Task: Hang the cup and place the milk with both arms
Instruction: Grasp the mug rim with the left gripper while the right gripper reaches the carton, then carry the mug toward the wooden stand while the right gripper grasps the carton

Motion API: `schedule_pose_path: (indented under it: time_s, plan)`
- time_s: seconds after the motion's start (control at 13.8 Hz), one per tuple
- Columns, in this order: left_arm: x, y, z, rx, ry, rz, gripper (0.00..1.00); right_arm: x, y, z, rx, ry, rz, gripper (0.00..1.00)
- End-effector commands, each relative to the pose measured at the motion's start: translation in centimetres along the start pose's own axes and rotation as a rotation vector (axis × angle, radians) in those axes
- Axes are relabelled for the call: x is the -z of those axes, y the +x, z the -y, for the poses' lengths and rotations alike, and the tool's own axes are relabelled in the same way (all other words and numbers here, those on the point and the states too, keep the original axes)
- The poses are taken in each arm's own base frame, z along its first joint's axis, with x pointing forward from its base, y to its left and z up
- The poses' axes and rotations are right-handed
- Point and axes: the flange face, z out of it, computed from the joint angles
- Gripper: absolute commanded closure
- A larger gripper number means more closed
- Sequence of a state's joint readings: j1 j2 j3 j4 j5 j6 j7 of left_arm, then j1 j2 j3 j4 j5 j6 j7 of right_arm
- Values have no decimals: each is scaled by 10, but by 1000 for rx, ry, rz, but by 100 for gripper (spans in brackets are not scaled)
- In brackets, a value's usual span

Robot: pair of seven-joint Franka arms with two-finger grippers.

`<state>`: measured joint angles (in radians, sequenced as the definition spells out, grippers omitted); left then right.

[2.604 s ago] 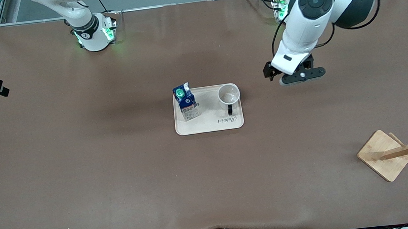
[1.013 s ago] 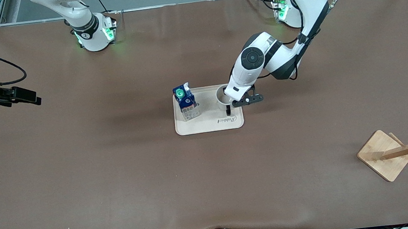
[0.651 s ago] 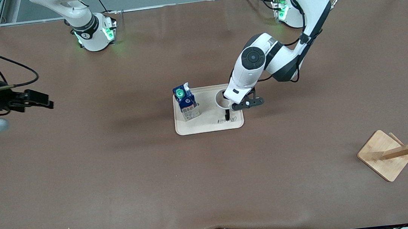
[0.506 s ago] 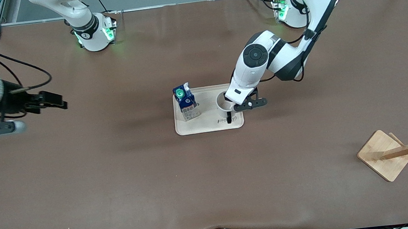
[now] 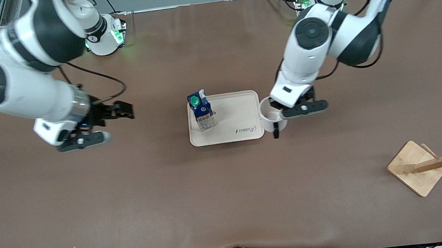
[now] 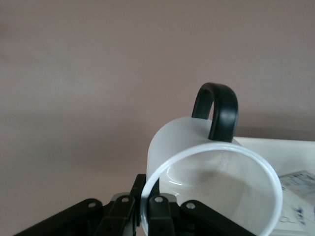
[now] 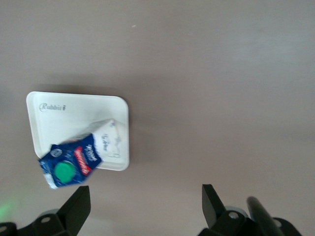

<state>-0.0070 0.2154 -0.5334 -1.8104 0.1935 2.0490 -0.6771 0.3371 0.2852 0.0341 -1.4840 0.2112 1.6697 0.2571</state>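
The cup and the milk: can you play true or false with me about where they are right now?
1. The left gripper holds the cup by its rim. True.
2. The cup stands inside the tray. False: it is lifted, at the tray's edge toward the left arm's end.
3. The milk stands on the tray. True.
4. The right gripper holds the milk. False: it is open, over bare table.
5. The cup hangs on the wooden rack. False: the rack holds nothing.

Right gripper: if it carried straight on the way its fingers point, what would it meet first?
Hard to say: the open right gripper is over bare table, well short of the milk on the tray, but its height and how steeply its fingers point are unclear.
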Motion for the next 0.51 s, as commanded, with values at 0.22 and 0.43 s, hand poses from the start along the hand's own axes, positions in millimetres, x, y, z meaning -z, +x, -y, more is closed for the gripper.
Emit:
schedule_pose_path:
  time_s: [0.22,0.43]
  plan:
    - [77,46,111,-80,71,-2,100,-86,9,86,42,85,59,0]
    - [98,59,167,-128,99,60,100,-115,6,106,58,100,98,0]
